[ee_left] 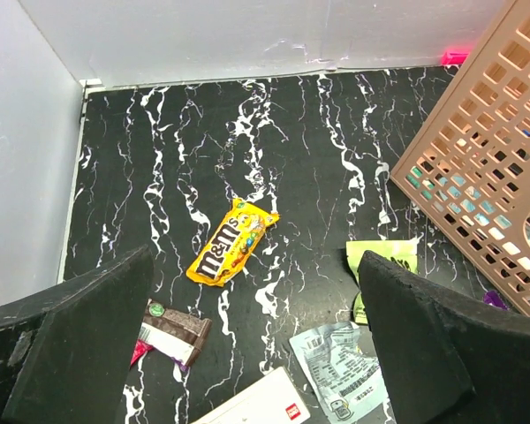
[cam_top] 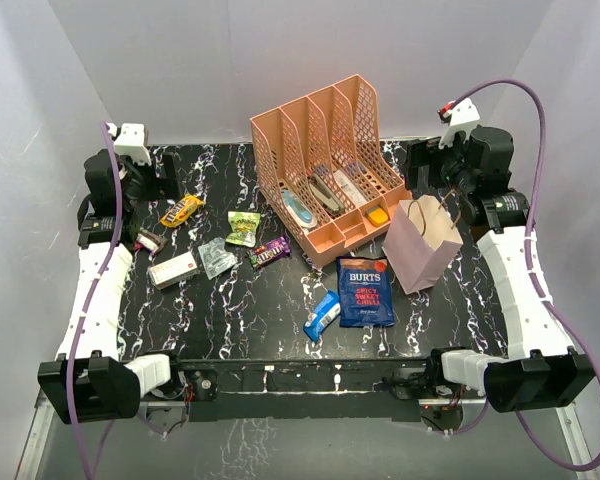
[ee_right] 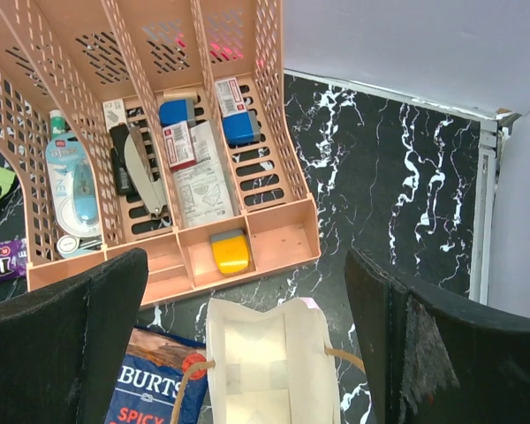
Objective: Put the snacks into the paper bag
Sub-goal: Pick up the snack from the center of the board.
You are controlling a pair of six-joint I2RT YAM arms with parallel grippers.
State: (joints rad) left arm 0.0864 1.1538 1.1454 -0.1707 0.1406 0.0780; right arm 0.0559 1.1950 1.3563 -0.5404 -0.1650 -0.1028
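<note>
Near front edge: a blue-white bar [cam_top: 322,315] lies flat on the black marbled table [cam_top: 230,320]. A dark blue Burts crisp bag [cam_top: 365,291] lies just beside it on the right.
Paper bag: the pale mauve paper bag [cam_top: 421,243] stands upright right of centre, just behind the crisp bag and near the organiser's front corner. Its mouth is open upward. The right wrist view looks in and shows pale inner paper, with a thin handle on each side.
Middle left: a white-and-red packet [cam_top: 173,269], a clear wrapper [cam_top: 216,257], a purple packet [cam_top: 269,251] and a small dark packet [cam_top: 146,240] lie loose on the table, well apart from the bag.
Further back: a green packet [cam_top: 242,227] and a yellow packet [ee_left: 232,241] also lie on the table.
Organiser: a peach mesh file organiser [cam_top: 365,110] sits at centre back. Its slots hold a blue-white tool [ee_right: 75,190], dark and pale slim items, white labelled packs and two blue pieces. Its small front compartment holds a yellow-orange block [ee_right: 230,252].
Left gripper [ee_left: 256,265]: jaws spread wide, gripping nothing, above the left-hand packets.
Right gripper [ee_right: 245,261]: jaws spread wide, gripping nothing, above the bag's mouth and the organiser's front.
</note>
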